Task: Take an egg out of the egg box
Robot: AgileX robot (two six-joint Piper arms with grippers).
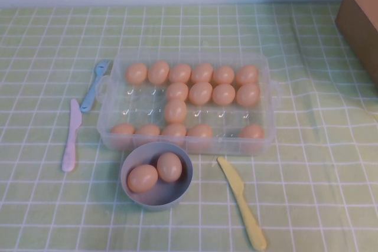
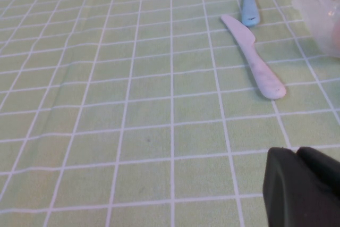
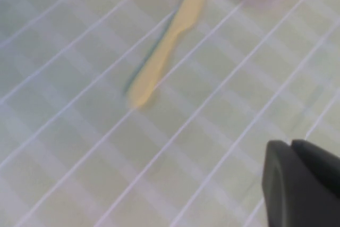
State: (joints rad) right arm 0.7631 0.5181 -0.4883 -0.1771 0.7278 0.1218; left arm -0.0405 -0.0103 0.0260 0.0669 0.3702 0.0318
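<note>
left tool (image 2: 303,187): over tabletop by pink plastic knife (image 2: 251,54), opening unreadable | right tool (image 3: 303,182): above yellow plastic knife (image 3: 169,41), opening unreadable | high view alone shows whole clear plastic egg box (image 1: 269,113)

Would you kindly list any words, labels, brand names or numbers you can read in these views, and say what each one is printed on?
None: no readable text in any view.
The egg box, the eggs, bowl, three plastic utensils, checked cloth and cardboard box show no print.
The left claw and right claw, each over bare cloth at its wrist view's edge, are plain black, unmarked.
</note>
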